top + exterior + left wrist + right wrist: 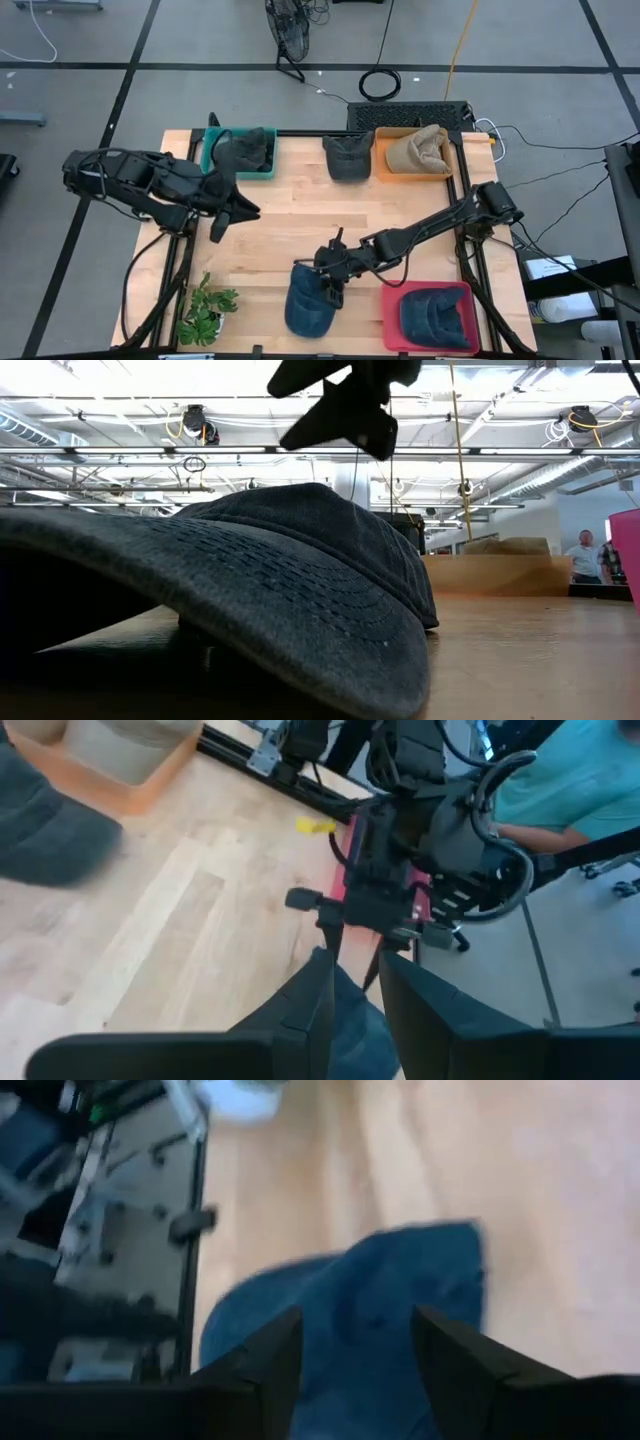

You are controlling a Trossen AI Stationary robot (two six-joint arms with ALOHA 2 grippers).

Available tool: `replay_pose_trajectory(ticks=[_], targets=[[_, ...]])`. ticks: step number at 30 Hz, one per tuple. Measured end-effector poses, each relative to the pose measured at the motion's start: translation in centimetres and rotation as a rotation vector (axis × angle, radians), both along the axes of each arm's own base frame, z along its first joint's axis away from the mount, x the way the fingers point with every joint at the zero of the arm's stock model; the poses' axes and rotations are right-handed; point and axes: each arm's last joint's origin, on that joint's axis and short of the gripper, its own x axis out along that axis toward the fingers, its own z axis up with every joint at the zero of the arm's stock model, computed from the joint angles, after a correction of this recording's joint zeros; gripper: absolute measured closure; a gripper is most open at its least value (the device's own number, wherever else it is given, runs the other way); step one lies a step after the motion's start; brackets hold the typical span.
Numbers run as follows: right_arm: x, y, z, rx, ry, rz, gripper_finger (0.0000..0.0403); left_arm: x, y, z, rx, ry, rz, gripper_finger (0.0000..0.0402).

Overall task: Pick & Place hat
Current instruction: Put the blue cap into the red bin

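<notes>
A blue hat lies on the wooden table near its front edge, brim toward the near side; it fills the low view. My right gripper hovers just above its crown, slanting down, open, with the fingers standing apart over the blue cloth. In the low view the gripper is clear of the hat. My left gripper hangs raised over the table's left half, its fingers a narrow gap apart and holding nothing.
At the back, a teal bin holds a dark hat, a dark grey hat lies on the table, and an orange bin holds a tan hat. A red bin at front right holds another blue hat. A small plant stands at front left.
</notes>
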Motion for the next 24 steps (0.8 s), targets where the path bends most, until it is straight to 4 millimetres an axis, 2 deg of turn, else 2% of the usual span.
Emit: replay_pose_trajectory(ticks=[5, 11, 24], targets=[[0.2, 0.9, -1.5, 0.020, 0.043, 0.121, 0.0214, 0.3, -0.4, -0.4, -0.026, 0.037, -0.013, 0.0309], [0.2, 1.8, -3.1, 0.025, 0.087, 0.192, 0.0220, 0.6, -0.9, -0.9, -0.055, 0.084, 0.000, 0.0309], [-0.2, 1.6, -4.7, -0.073, 0.147, 0.191, 0.0251, 0.5, -1.6, -1.1, -0.071, 0.101, -0.010, 0.0309]])
